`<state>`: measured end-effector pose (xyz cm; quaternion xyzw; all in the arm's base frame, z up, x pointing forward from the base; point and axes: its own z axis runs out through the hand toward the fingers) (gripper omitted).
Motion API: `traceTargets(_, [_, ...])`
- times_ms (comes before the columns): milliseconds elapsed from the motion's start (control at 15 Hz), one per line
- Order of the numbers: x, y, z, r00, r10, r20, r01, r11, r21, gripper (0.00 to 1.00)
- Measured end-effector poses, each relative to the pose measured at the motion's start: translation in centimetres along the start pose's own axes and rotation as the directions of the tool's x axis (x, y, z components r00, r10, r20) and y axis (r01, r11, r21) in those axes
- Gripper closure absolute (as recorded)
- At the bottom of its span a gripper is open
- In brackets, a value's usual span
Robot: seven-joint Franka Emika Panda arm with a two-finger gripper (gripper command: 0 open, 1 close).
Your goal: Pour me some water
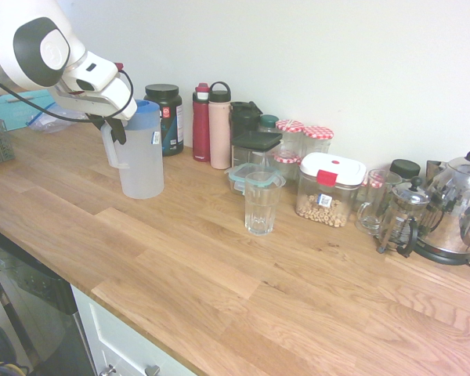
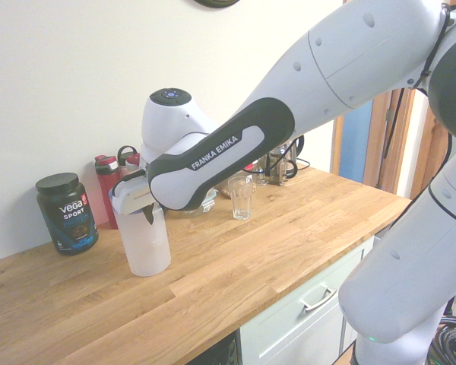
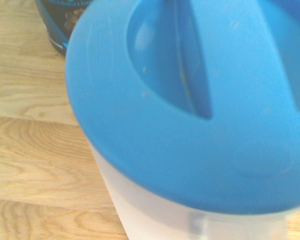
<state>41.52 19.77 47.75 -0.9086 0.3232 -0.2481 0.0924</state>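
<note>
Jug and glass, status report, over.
Gripper at the handle of the frosted jug; grip unclear. Jug upright on the counter, blue lid on. Glass stands apart, path clear.

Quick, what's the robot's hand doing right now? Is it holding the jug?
Tool: at the handle of the jug, which stands on the counter; open or gripping cannot be told.
</note>
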Motion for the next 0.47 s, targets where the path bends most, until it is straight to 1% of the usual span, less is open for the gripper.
traceTargets(67, [-0.1,0.1,-0.4,1.0,0.001,0.011,-0.001,1.0,-0.009,0.0])
traceTargets(200, [-1.1,0.6,-1.8,0.997,0.004,0.083,0.001,0.999,-0.053,0.0])
traceTargets(333, [-2.1,1.4,-4.5,0.986,-0.007,0.166,0.021,0.996,-0.085,0.0])
traceTargets(467, [-1.6,3.4,-7.6,0.981,-0.001,0.193,0.026,0.991,-0.129,0.0])
